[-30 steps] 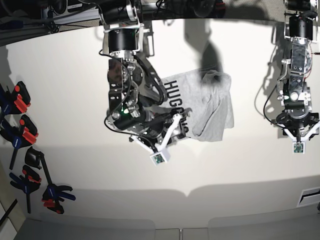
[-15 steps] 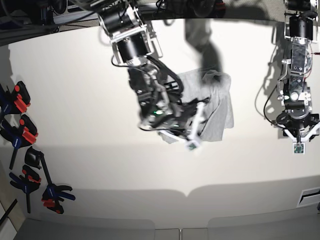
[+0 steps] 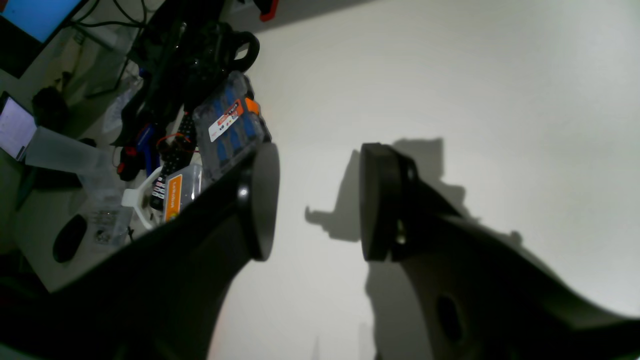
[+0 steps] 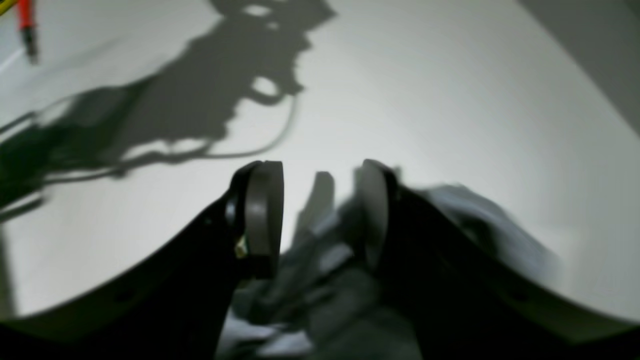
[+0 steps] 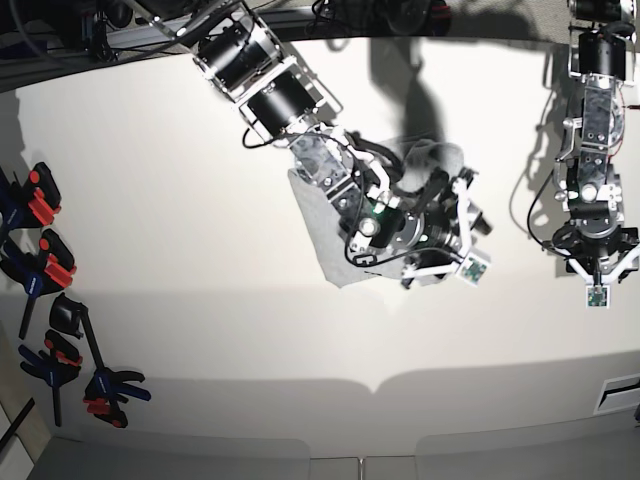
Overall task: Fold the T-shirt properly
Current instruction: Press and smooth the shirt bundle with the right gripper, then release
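Note:
The grey T-shirt (image 5: pixel 318 225) lies crumpled on the white table (image 5: pixel 180 200), and most of it is covered by my right arm. A bit of black lettering shows. My right gripper (image 5: pixel 462 215) reaches across the shirt to its right edge. In the right wrist view the right gripper (image 4: pixel 320 210) stands open, with blurred T-shirt (image 4: pixel 350 300) folds just below the fingers and nothing pinched. My left gripper (image 5: pixel 597 268) hangs apart at the far right. In the left wrist view the left gripper (image 3: pixel 317 200) is open over the bare table (image 3: pixel 475 100).
Several black, blue and orange clamps (image 5: pixel 40 270) lie along the table's left edge. Boxes, cables and tools (image 3: pixel 225 125) crowd a bench beyond the table edge in the left wrist view. The table's front edge (image 5: pixel 380 385) runs below the arms.
My right arm has swung from the shirt's left side across it to its right edge, hiding most of the black lettering. The left arm has stayed still.

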Controlling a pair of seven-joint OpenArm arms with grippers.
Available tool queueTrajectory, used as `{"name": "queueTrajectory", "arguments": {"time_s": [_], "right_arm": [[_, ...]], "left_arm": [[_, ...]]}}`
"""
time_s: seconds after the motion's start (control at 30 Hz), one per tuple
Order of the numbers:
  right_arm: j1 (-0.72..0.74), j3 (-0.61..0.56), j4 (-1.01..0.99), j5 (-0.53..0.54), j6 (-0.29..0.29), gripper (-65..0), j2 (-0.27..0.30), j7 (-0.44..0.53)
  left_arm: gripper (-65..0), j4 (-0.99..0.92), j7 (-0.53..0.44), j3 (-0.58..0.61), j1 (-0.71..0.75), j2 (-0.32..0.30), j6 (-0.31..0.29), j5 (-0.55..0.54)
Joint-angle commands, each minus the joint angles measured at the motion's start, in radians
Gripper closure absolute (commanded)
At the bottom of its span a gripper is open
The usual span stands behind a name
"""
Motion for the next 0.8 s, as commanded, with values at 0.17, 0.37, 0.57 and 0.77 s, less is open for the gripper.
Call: {"name": "queueTrajectory", "arguments": {"time_s": [0.17,0.37,0.57,0.77], "right_arm": [[0.027,0.056,0.023,0.018,-0.188,-23.6,-0.013,-0.062],[0.021,0.188,0.023,-0.130,-0.473,-23.6,-0.013,-0.124],[-0.036,0.221,0.011,-0.116,-0.523,-23.5,-0.013,-0.145],[-0.041,0.139,-0.064,0.068,-0.384,-23.5,-0.013,-0.085]], "left_arm": [[-23.9,0.015,-0.020,-0.006,-0.022,-0.018,0.018,0.020],[-23.9,0.015,-0.021,-0.006,-0.022,-0.017,0.018,0.019],[-23.9,0.015,-0.021,-0.006,-0.022,-0.017,0.018,0.019],[-23.9,0.015,-0.021,-0.006,-0.022,-0.018,0.018,0.019]]}}
